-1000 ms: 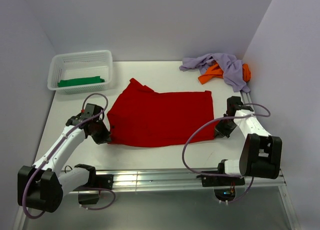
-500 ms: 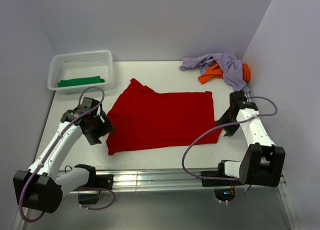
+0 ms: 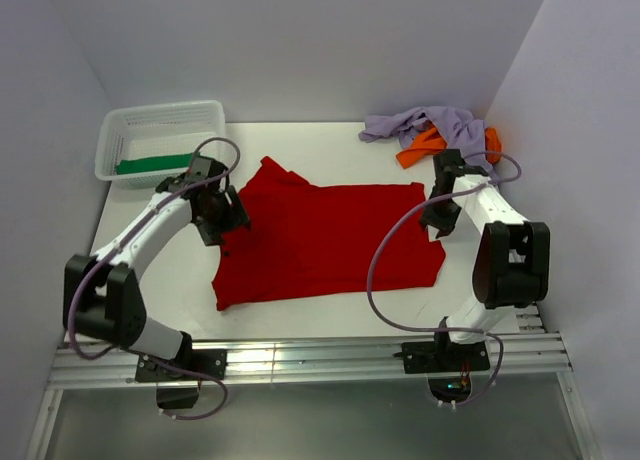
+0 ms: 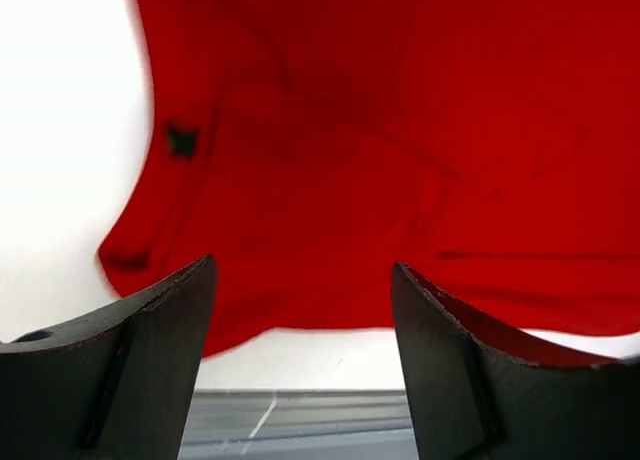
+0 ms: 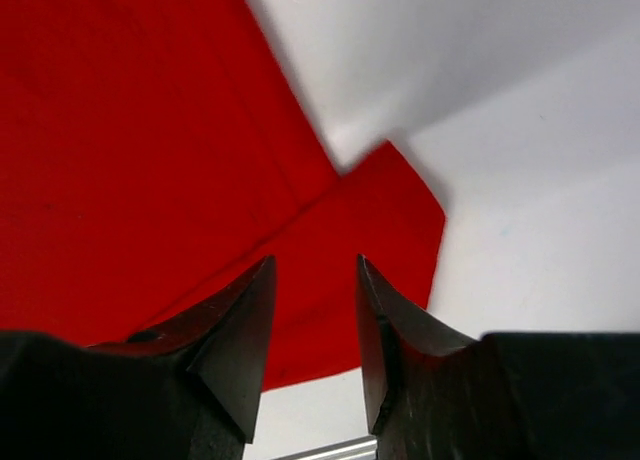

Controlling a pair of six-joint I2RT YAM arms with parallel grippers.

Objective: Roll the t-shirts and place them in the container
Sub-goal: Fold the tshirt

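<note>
Top external: left gripper [image 3: 228, 216] & right gripper [image 3: 437, 220] hang released, empty, over red t-shirt [image 3: 320, 245] sides; uneven grabs cd bunch cloth, skewing roll.

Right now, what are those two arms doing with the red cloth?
Two robot arms are at a red t-shirt spread out on the table. The left gripper is open over its left edge, the right gripper open over its right edge; neither holds cloth. A lavender tee and orange tee lie far right, a green tee in the basket.
</note>
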